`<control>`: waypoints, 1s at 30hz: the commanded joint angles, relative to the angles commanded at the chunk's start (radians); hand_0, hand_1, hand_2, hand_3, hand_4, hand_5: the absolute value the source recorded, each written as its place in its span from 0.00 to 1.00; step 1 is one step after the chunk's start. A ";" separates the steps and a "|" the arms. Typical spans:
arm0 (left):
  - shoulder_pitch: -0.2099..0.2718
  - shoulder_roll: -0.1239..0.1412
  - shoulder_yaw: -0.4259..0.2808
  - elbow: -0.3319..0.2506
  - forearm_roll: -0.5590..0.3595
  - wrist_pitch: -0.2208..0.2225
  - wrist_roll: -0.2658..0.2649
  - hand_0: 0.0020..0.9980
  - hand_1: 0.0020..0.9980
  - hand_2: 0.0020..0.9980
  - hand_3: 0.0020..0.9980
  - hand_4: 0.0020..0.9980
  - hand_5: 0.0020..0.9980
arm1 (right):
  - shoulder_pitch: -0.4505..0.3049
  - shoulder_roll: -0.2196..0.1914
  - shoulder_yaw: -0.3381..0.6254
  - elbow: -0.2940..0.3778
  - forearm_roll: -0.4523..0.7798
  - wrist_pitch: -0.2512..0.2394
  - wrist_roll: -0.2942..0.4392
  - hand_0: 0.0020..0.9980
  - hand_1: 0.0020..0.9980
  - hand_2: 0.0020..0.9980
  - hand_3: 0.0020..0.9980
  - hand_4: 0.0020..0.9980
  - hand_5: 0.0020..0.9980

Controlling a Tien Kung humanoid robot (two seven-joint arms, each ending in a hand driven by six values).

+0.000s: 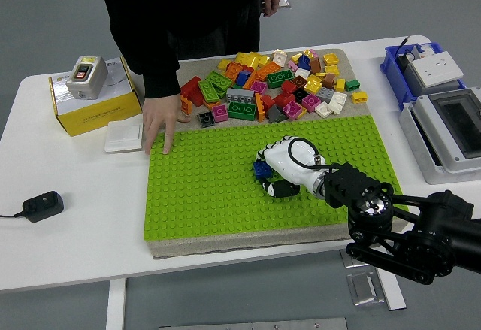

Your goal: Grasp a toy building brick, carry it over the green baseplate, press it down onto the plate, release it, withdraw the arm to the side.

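Note:
My right hand (269,174), white with black fingertips, rests low over the middle of the green baseplate (203,195). Its fingers curl around a small blue brick (261,169) that sits against the plate's studs. The black right arm (406,228) comes in from the lower right. A heap of loose bricks (274,83) in many colours lies on the beige mat beyond the plate's far edge. My left arm is out of view.
A person stands at the far side, one hand (159,123) pressed flat on the plate's far left corner. A yellow box (94,104) carrying a grey switch, a white pad (123,137) and a black adapter (42,205) lie left. Grey and blue cases (443,119) stand right.

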State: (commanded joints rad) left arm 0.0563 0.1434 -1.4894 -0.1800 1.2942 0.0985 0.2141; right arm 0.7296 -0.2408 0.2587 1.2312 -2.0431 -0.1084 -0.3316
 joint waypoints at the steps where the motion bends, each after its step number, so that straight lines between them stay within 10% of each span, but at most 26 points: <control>1: 0.000 0.000 0.000 0.000 0.000 0.000 0.000 0.67 0.69 0.66 0.69 0.43 0.43 | 0.000 0.000 0.000 0.000 0.000 0.000 0.000 0.81 0.76 0.78 0.70 0.48 0.38; 30: 0.001 -0.001 0.000 0.000 0.001 0.005 -0.002 0.67 0.69 0.65 0.68 0.42 0.43 | -0.008 -0.008 0.010 0.019 0.005 0.002 -0.005 0.82 0.76 0.77 0.69 0.49 0.38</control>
State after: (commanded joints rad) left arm 0.0576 0.1428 -1.4890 -0.1800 1.2954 0.1038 0.2116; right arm 0.7213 -0.2491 0.2692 1.2497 -2.0377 -0.1065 -0.3363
